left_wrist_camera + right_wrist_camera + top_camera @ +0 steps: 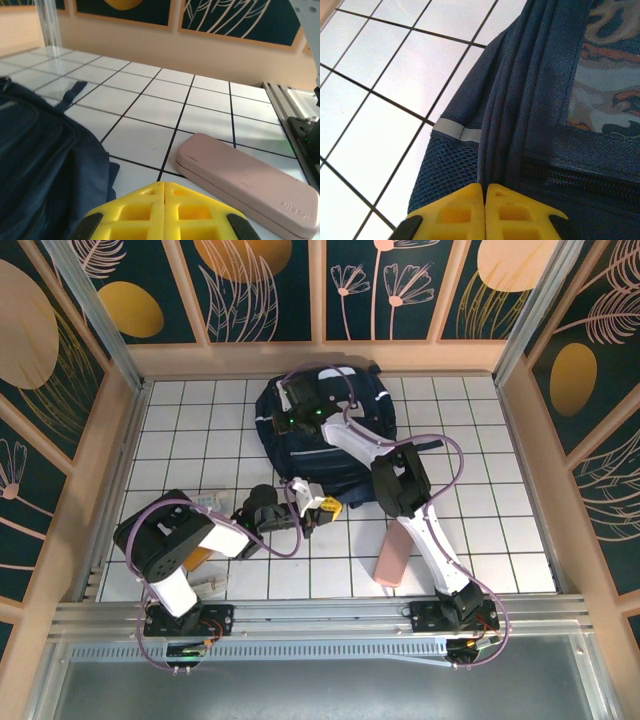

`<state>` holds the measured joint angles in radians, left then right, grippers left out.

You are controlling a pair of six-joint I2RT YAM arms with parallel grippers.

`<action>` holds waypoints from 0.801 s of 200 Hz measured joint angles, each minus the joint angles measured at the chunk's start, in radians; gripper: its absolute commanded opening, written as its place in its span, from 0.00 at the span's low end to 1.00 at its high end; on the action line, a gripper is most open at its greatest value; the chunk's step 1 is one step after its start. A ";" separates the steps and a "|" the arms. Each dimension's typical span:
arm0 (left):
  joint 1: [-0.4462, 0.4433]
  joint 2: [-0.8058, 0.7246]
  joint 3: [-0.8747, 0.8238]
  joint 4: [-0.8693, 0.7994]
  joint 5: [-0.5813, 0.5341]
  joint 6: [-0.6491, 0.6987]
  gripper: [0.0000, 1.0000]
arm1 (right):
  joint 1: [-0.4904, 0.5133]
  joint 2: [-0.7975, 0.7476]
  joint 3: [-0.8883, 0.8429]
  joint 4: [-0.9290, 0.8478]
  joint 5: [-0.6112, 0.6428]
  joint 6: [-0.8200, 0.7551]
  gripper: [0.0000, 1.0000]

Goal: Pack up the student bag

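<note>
The student bag (365, 405), a big navy backpack, lies at the back middle of the white tiled table. My right gripper (292, 398) is over its far left part. In the right wrist view the right gripper (484, 185) is shut, its yellow fingertips together against a fold of the bag (545, 150) beside a zipper and a pale reflective stripe (456, 131); I cannot tell if fabric is pinched. My left gripper (328, 506) hangs just in front of the bag. It (164, 184) is shut with nothing in it, the bag (40, 170) to its left.
A pink oblong case (393, 558) lies on the tiles in front of the bag, right of the left gripper, also seen as the pink case (250, 185). An orange item (198, 558) and a small pale item (210, 588) lie under the left arm. A metal rail (320, 615) runs along the near edge.
</note>
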<state>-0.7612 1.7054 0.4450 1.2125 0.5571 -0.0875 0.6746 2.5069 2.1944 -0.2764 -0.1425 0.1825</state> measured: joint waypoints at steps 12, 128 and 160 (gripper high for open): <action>0.024 -0.037 0.008 -0.065 -0.007 -0.043 0.28 | -0.014 -0.009 -0.014 0.005 -0.040 -0.008 0.27; 0.451 -0.105 0.417 -1.096 -0.149 -0.572 0.46 | -0.096 -0.834 -0.795 0.027 0.157 -0.025 0.44; 0.473 -0.076 0.414 -1.217 -0.166 -0.688 0.49 | 0.008 -0.957 -0.948 0.007 0.203 0.023 0.44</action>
<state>-0.2878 1.6295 0.8589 -0.0040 0.3912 -0.7753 0.6823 1.5497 1.2465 -0.2691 0.0605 0.2054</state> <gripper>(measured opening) 0.489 0.435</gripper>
